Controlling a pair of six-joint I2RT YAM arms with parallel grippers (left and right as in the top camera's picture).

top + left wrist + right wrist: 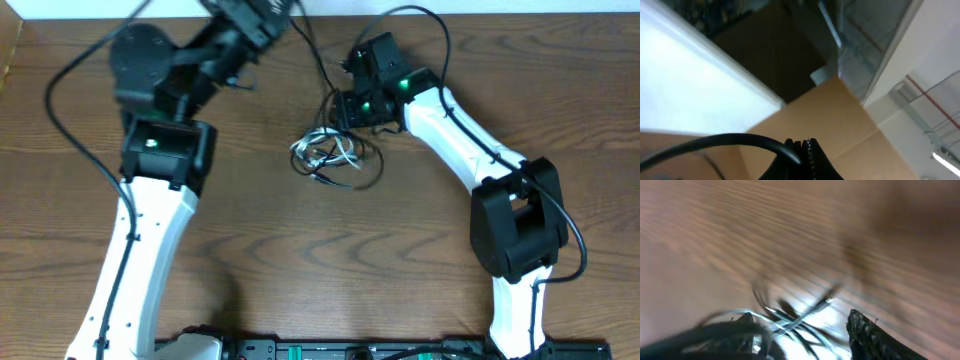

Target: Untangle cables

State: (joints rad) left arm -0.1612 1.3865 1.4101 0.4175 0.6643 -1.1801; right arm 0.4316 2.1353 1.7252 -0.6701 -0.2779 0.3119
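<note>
Black and white strands make up the cables (330, 158), a small loose knot near the middle of the wooden bench (300, 262): several thin dark loops crossing one another, with a paler, shorter cord bunched at the left of the heap and catching the light. A small plug can be picked out at the near left of the heap. One black cord (715, 142) runs up and away from the knot toward the far edge. There the left gripper (250, 22) is raised high off the bench, its fingers pressed together and, as far as its own camera shows, pinching that cord at its end. The right gripper (350, 108) hangs just above the far side of the heap. In its blurred wrist view the fingers stand apart with the crossed strands between them, and I cannot tell whether either pad touches a strand. These cords look very light, limp and smooth, so a pull on one is likely to drag the whole knot across the wood rather than free it. A firm pinch on a single strand close to a crossing, or at a plug, seems the safest hold, with the other arm pinning the rest down. Sharp tugs risk tightening the loops.
</note>
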